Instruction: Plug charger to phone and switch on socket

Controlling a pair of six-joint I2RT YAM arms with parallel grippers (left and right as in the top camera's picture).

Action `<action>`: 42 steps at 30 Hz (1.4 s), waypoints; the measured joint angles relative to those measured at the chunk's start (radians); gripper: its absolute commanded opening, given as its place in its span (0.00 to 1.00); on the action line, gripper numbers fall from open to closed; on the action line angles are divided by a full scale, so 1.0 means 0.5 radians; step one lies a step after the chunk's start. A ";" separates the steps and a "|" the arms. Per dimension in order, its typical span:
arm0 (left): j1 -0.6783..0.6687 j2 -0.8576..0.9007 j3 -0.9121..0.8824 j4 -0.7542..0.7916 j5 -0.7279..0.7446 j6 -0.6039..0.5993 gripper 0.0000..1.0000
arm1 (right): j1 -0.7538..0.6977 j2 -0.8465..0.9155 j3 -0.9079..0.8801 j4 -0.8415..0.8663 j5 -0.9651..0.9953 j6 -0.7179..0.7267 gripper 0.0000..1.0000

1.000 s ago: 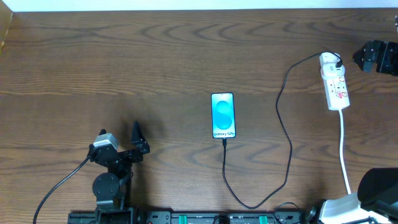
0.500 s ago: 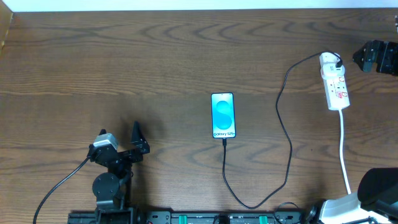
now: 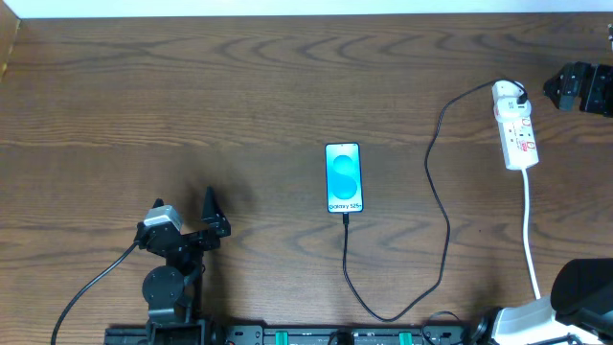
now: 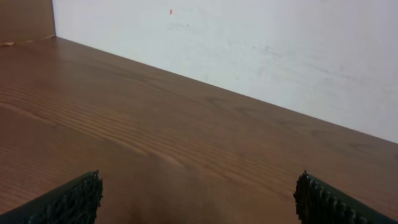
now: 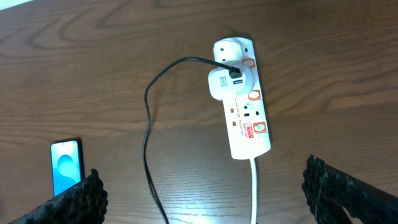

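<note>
Both our grippers are wide open and empty. Our left arm (image 3: 163, 283) is folded over its base at the near-left corner. Its left gripper (image 3: 212, 213) sits low, aimed almost level along the worktop (image 3: 239, 86). Our right arm (image 3: 582, 287) comes up from the near-right corner. The right gripper (image 3: 572, 87) is out at the far-right edge, partly cropped, held high and angled down.

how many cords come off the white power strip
2. A thin black charger cable runs from the white adapter on the white power strip toward the blue-screened smartphone; a thick white cord leaves the strip's other end.
</note>
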 measured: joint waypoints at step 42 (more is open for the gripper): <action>0.000 0.000 0.011 -0.014 0.000 0.000 0.98 | 0.509 -1.503 -2.307 2.272 -0.052 -0.024 0.99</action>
